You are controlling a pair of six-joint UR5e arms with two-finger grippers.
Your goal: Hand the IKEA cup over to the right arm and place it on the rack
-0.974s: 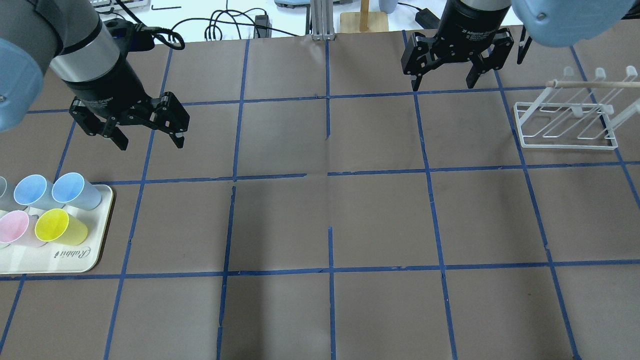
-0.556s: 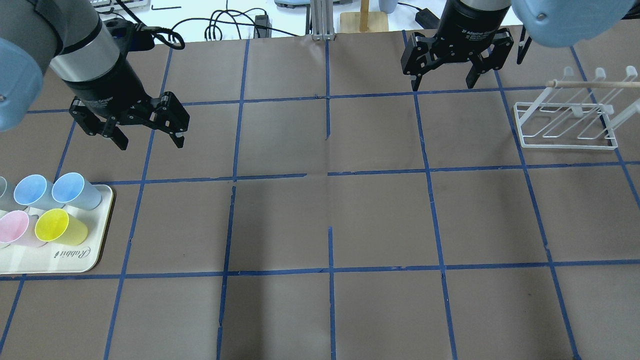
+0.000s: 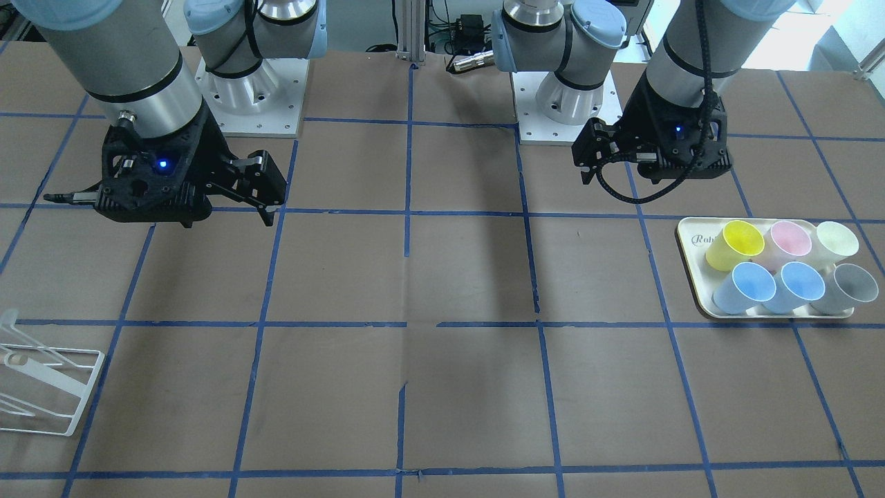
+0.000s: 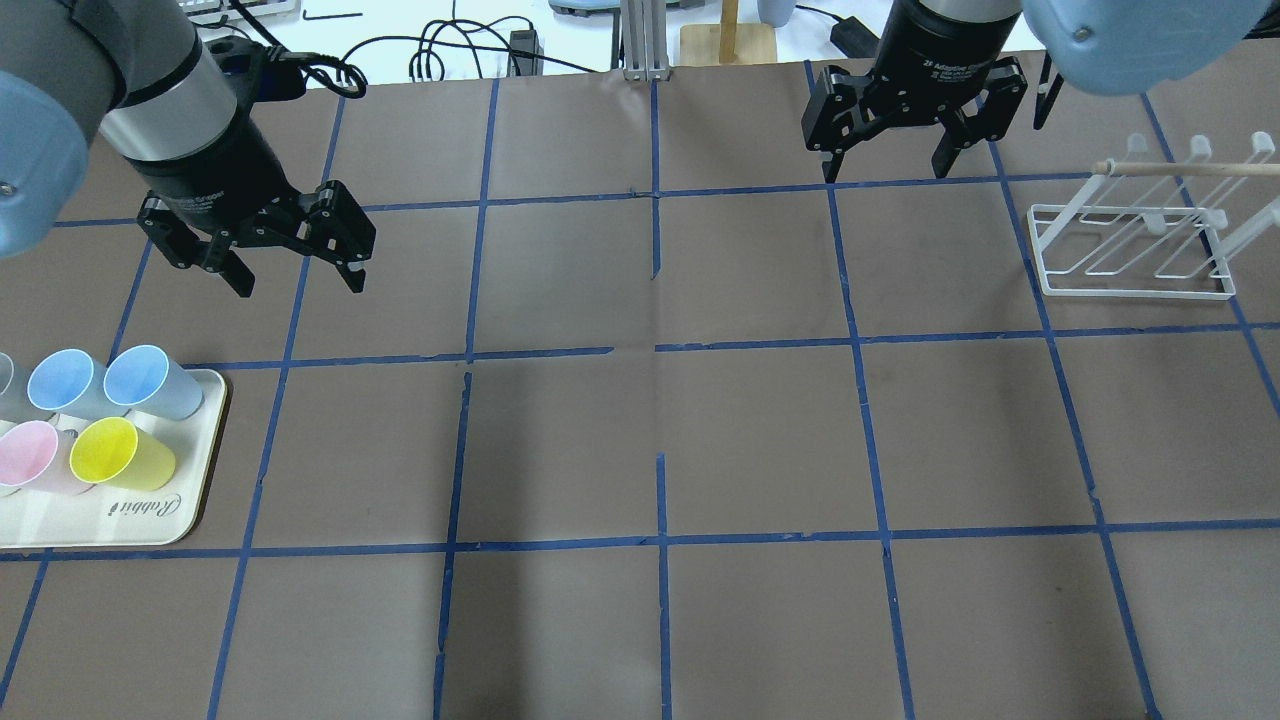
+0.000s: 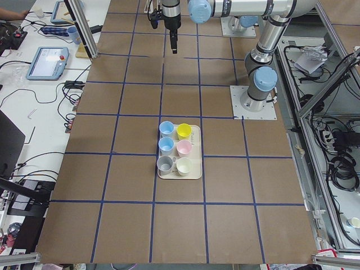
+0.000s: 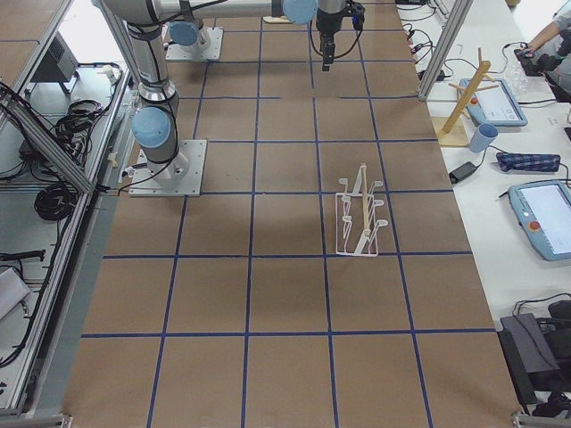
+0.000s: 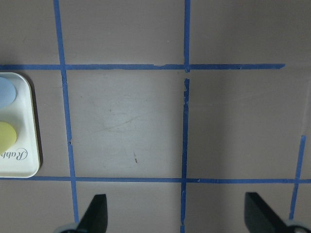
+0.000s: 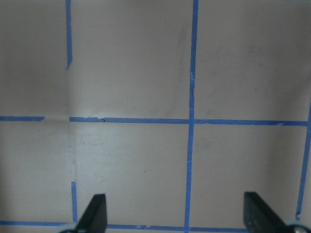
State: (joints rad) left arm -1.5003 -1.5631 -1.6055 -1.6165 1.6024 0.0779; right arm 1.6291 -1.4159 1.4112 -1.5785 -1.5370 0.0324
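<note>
Two light blue IKEA cups (image 4: 140,378) (image 4: 60,380) stand upright on a cream tray (image 4: 150,520) at the table's left, beside a yellow cup (image 4: 105,450) and a pink cup (image 4: 25,452). They also show in the front view (image 3: 750,283) (image 3: 798,282). My left gripper (image 4: 300,287) is open and empty, hovering above the table behind and to the right of the tray. My right gripper (image 4: 887,170) is open and empty at the far side, left of the white wire rack (image 4: 1135,293). Both wrist views show bare table between open fingers (image 7: 95,216) (image 8: 95,213).
The tray also holds a grey cup (image 3: 850,285) and a pale green cup (image 3: 836,241). The tray's edge shows at the left of the left wrist view (image 7: 24,160). Blue tape lines grid the brown table. Cables and a wooden stand (image 4: 728,40) lie beyond the far edge.
My left gripper has shifted very slightly toward the far side. The right gripper, cups and rack have not moved.
</note>
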